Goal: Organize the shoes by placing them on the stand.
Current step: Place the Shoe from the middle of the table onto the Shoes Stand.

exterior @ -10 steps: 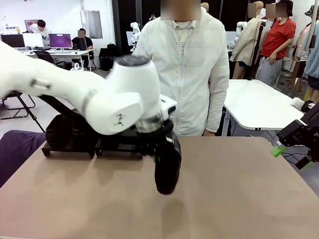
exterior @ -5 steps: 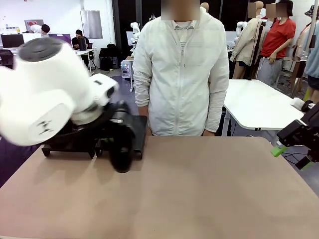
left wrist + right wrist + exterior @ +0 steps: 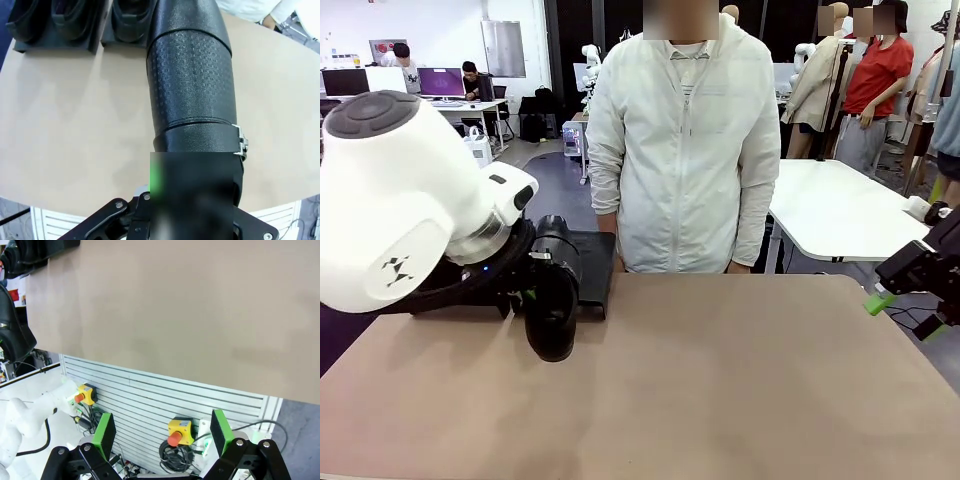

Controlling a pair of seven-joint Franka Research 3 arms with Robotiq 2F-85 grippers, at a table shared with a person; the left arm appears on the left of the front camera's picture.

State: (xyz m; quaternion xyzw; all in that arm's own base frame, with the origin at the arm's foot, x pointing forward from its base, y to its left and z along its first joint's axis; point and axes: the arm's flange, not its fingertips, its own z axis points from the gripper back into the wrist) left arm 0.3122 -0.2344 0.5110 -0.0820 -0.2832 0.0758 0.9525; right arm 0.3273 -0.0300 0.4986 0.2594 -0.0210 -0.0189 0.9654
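My left gripper is shut on a black textured shoe and holds it just in front of the stand at the table's far left. In the left wrist view the held shoe runs from my green-padded fingers up toward the stand. Two shoes sit on the stand's left platform. One shoe sits on the right platform, right beside the held shoe's far end. My right gripper hangs open off the table's right edge, and its green pads stand wide apart with nothing between them.
A person in a white jacket stands at the far side of the brown table. Under the table's edge, the right wrist view shows a slatted panel with yellow emergency-stop boxes and cables. My bulky left arm covers the stand's left part.
My left arm has swung from the table's middle to the left, carrying the shoe up to the stand. The right arm has not moved.
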